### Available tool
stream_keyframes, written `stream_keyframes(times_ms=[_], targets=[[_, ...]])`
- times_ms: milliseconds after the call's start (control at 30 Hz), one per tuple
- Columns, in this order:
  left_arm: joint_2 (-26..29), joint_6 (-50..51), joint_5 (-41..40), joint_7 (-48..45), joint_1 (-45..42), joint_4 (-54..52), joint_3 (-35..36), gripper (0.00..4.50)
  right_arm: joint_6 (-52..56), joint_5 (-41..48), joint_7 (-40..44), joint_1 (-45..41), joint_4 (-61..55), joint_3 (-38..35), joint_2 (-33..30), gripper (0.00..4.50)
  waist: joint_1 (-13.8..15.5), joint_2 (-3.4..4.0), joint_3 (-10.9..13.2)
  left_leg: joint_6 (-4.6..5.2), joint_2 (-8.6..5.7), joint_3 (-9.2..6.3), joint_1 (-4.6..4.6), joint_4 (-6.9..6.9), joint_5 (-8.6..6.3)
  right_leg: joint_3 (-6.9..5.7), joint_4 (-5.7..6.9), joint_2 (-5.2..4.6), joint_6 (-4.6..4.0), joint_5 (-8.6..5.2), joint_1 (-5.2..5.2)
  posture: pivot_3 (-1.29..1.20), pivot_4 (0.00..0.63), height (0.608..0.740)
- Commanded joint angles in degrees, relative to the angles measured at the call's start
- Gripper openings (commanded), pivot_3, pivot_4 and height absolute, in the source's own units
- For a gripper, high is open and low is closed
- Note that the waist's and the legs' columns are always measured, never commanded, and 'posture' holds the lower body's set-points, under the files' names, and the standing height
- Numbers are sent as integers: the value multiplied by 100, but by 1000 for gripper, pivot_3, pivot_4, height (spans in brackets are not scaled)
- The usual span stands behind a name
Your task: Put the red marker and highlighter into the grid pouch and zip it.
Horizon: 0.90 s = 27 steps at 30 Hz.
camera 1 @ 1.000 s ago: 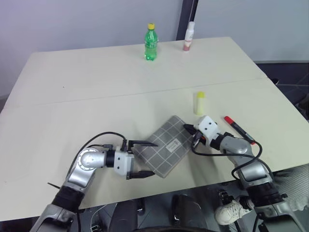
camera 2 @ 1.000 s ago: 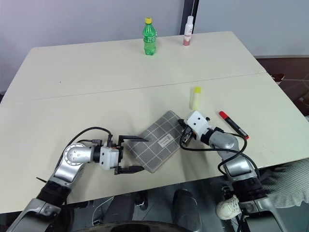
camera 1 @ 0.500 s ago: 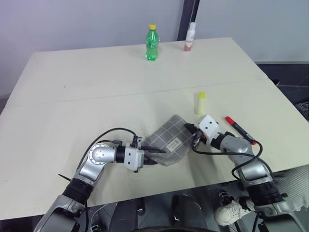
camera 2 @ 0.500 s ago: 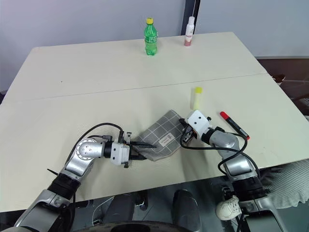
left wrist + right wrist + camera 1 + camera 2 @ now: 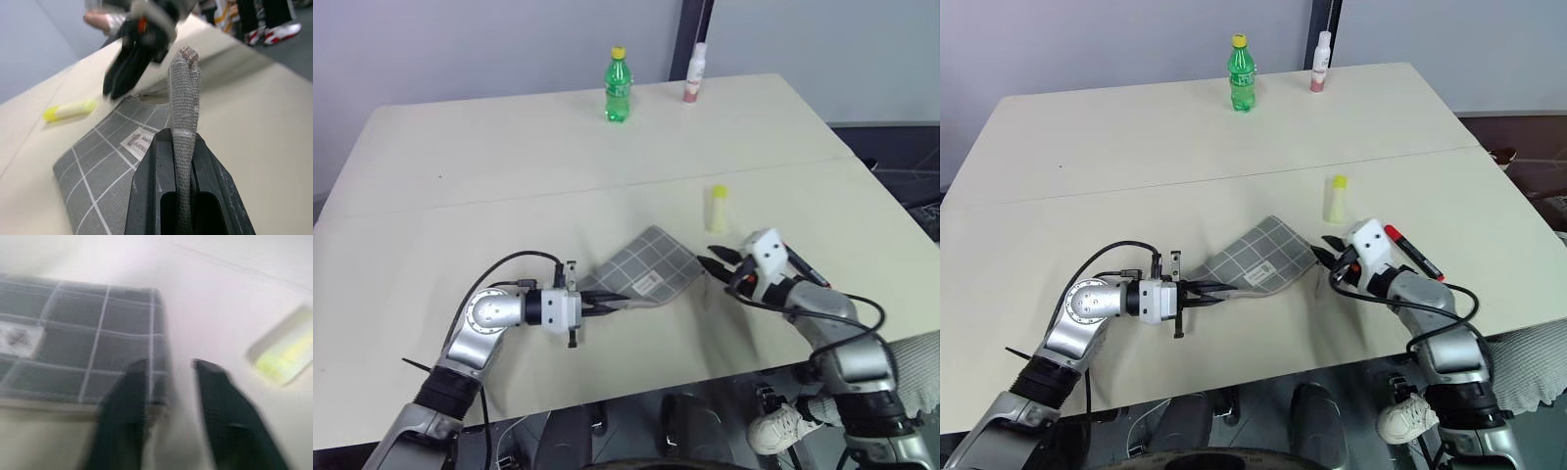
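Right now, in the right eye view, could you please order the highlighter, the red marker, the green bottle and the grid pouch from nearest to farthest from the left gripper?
1. Grid pouch, pinched in the left gripper.
2. Highlighter, beyond the pouch.
3. Red marker, by the right arm.
4. Green bottle, at the far edge.

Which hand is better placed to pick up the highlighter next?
The right hand: it is open and empty, near the highlighter. The left hand is shut on the pouch.
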Motion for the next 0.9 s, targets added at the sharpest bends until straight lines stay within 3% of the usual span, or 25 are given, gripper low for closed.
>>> stream_keyframes(times_ms=[33,100,900], targets=[[15,-149,-132,105,-8,-65,214,0,148,426,175,207,-451,-407,-150,3443,16,0,0,0,0,0,0,0,0,-1,0,0,0,0,0,0,150,740],[-1,-194,-163,137,-42,-15,273,0,116,415,234,319,-445,-450,-218,4460,15,0,0,1,-2,0,-1,0,-1,-2,-2,-2,0,0,2,0,150,740],[170,-649,-117,80,-25,249,295,0,141,5,637,482,-72,150,-505,4460,2,0,0,1,2,3,-3,-7,-1,-3,-5,-3,0,-1,-7,0,150,740]])
